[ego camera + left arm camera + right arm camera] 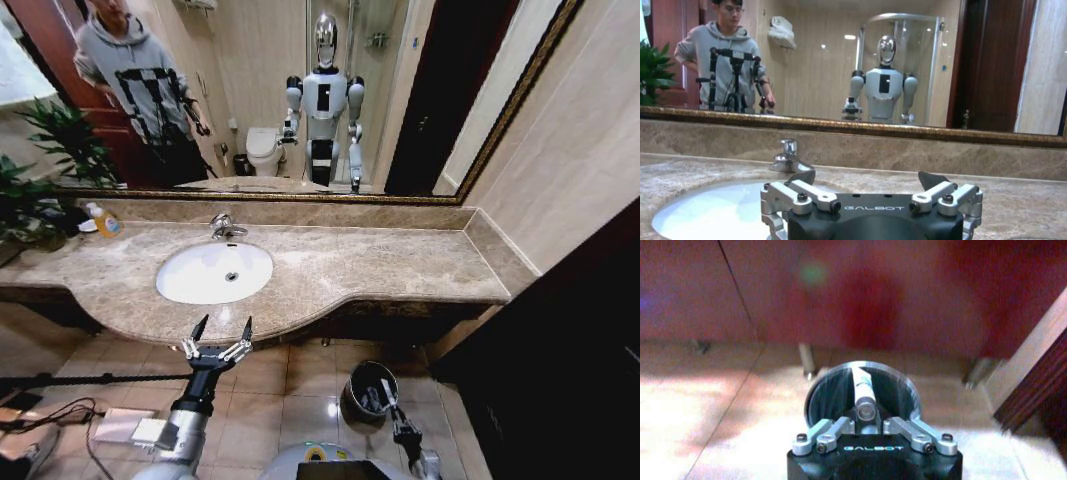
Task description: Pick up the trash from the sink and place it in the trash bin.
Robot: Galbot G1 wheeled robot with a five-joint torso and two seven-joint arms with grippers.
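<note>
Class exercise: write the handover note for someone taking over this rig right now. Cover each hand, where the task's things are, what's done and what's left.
Left hand: open, empty, raised at the counter's front edge before the sink.
Right hand: shut on a whitish tube, held over the trash bin on the floor.
Sink: basin looks bare, no trash seen in it.
Done: tube carried to the bin.
Left: release it into the bin.

Sink (214,272) set in countertop (400,265), left of centre; faucet (224,227) on its far side. Trash bin (366,390) on floor, near right, before the countertop.
</note>
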